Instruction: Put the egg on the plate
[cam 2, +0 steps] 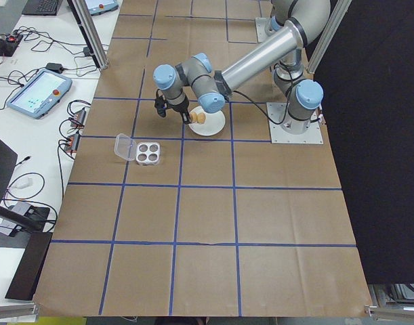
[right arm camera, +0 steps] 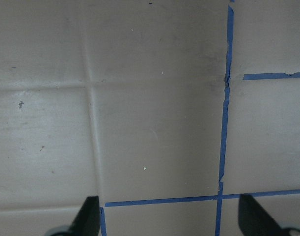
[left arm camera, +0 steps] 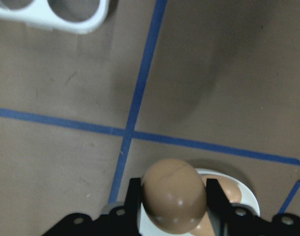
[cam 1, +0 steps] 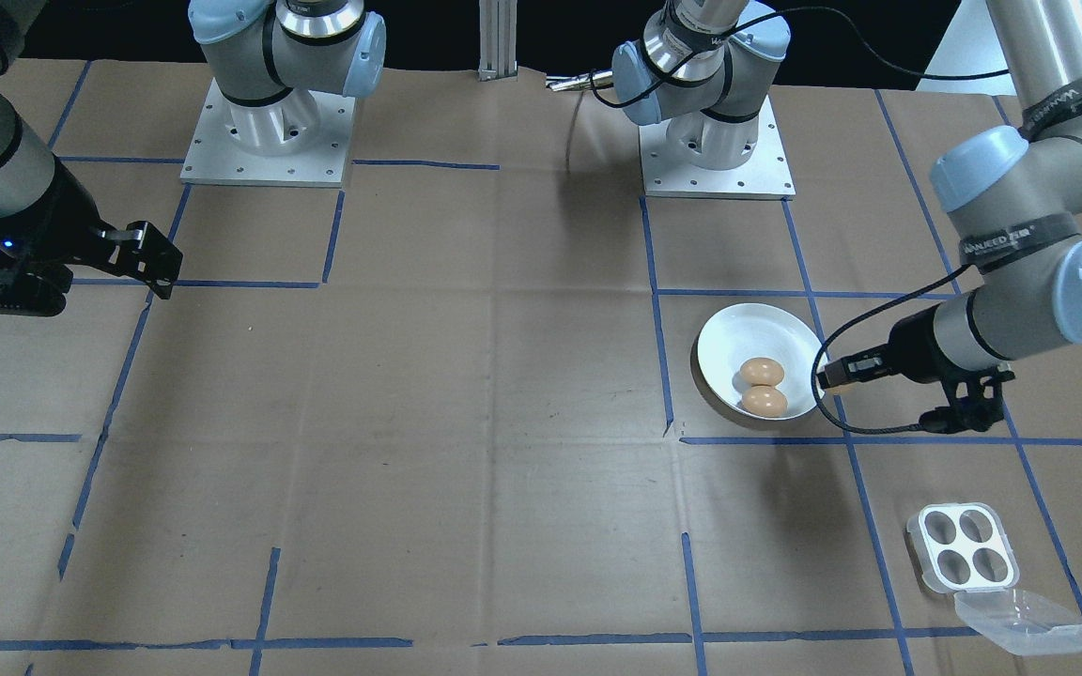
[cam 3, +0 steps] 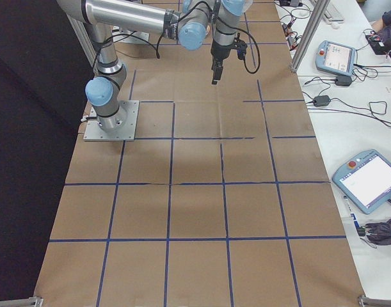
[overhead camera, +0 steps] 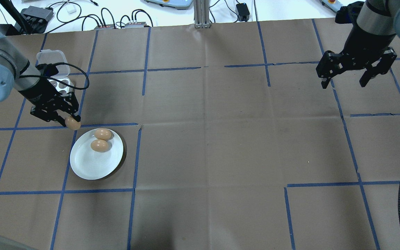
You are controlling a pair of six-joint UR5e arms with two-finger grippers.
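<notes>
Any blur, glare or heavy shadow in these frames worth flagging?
Left wrist view: the brown egg held in the left gripper looks soft, with small glints. Overhead view: the round white plate casts a dark shadow on its right. Right wrist view: paper slightly washed out.

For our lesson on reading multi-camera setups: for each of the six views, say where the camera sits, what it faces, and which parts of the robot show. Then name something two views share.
Front-facing: across the table, facing both bases; plate at the view's right.
Overhead: behind the robot; left hand grips an egg, right hand open.
Exterior left: table's end; near left arm, egg tray.
Exterior right: opposite end; right arm near.
Left wrist: looks down past its fingers.
Right wrist: bare taped table paper.
Shared: front and overhead both show two eggs lying on the plate.
</notes>
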